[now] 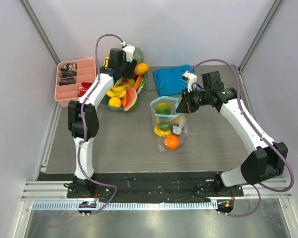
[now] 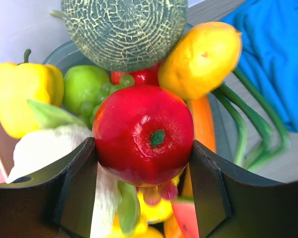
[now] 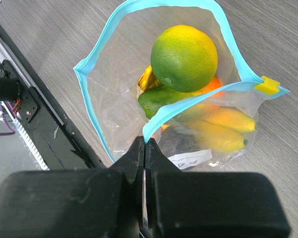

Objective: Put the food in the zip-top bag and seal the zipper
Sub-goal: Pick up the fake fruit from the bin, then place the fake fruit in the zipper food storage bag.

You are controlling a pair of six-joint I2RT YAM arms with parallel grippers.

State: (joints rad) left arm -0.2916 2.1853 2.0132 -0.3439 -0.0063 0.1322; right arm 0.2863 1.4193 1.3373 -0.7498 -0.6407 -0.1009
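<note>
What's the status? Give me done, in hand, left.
Done: a green fruit, bananas and an orange sit in the bag. In hand: the right gripper pinches the bag's zipper, mouth open; the left gripper grips a red apple at the bowl. Left: bag the apple, seal the zipper.

1. The red apple (image 2: 144, 134) has a smooth, glossy, plastic-looking skin with bright highlights.
2. The melon (image 2: 124, 29) is matt, its rind covered in rough raised netting.
3. The lemon (image 2: 201, 59) looks matt and finely dimpled. The cauliflower (image 2: 44, 146) is dull white and soft-looking.
4. The blue cloth (image 2: 272, 54) is matt woven fabric, creased.
5. The zip-top bag (image 3: 114, 99) is thin clear plastic film, shiny and crinkled. Its zipper (image 3: 104, 44) is a smooth, opaque teal plastic strip.
6. The green-yellow citrus (image 3: 184, 58) has a pebbled skin with a soft sheen.
7. The left fingers (image 2: 74, 193) and right fingers (image 3: 131, 158) are black, matt hard plastic.
8. The surface (image 3: 49, 29) is grey and matt, with wood-grain streaks.
9. The pink tray (image 1: 57, 84) at far left is smooth plastic. The near rail (image 1: 149, 205) is bright metal.
</note>
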